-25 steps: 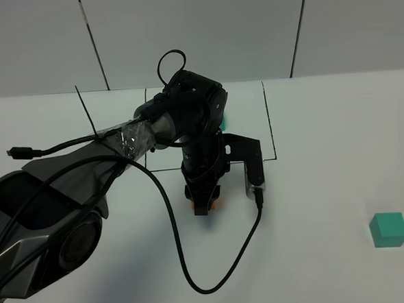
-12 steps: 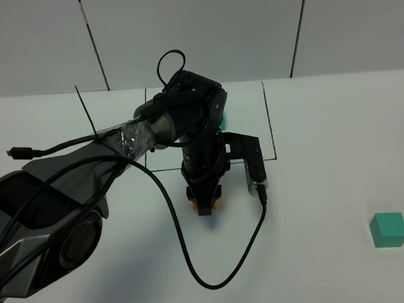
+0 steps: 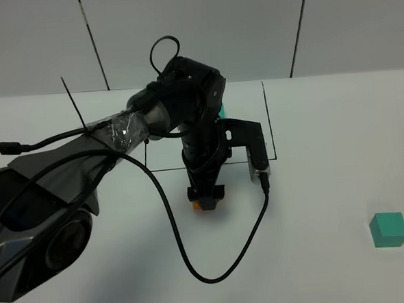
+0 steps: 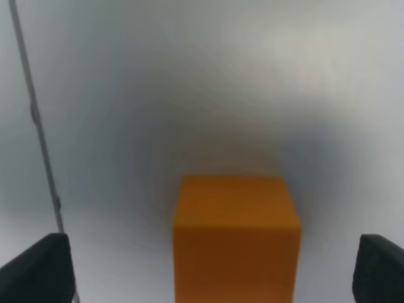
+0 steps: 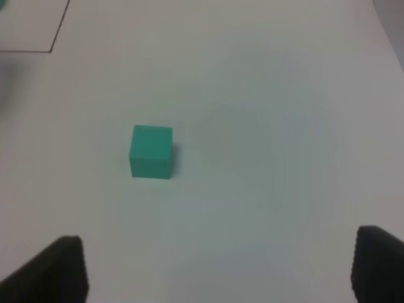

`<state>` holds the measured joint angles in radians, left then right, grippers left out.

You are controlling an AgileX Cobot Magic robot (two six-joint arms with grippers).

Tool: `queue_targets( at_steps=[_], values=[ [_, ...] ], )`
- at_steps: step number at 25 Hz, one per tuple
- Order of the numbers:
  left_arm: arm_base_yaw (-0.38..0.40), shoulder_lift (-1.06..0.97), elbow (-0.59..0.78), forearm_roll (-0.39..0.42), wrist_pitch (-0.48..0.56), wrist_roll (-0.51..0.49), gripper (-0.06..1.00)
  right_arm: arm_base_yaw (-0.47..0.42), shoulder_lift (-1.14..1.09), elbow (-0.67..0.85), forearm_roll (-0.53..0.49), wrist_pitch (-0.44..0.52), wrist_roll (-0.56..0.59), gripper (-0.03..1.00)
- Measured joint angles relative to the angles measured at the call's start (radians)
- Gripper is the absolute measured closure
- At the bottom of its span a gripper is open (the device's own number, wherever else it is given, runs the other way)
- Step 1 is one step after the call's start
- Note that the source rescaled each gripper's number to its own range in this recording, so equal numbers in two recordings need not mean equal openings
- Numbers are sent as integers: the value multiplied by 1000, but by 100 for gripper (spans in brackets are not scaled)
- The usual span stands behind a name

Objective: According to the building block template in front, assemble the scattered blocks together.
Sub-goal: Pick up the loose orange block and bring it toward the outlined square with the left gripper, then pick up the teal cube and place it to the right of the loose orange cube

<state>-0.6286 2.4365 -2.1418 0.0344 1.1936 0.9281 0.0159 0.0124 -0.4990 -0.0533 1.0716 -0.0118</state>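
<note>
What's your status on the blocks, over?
Left tool open, astride orange block, not gripping. Right tool open, empty, teal block untouched. Blocks apart, unjoined. Black cable loops beside orange block.

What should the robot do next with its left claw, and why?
Probably lift the left claw straight up, clear of the orange cube. Its jaws stand wide apart and the cube sits on the table between them, touching neither, so nothing is gripped. The teal cube lies alone far to the right, ahead of the open right claw, and needs fetching next.
</note>
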Motion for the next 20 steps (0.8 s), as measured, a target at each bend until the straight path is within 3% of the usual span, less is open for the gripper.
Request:
queue_targets(
  at_steps=[4,10,15,20],
  values=[
    [-5,-80,0,-1,1,-67,-5,0,0,0,0,0,0,18],
    [34,-185,0,14,0,-379,-3,0,0,0,0,0,0,18],
    [160,-254,1,67,0,-609,-1,0,0,0,0,0,0,18],
    [288,-335,1,70,1,-705,1,0,0,0,0,0,0,18]
  ],
)
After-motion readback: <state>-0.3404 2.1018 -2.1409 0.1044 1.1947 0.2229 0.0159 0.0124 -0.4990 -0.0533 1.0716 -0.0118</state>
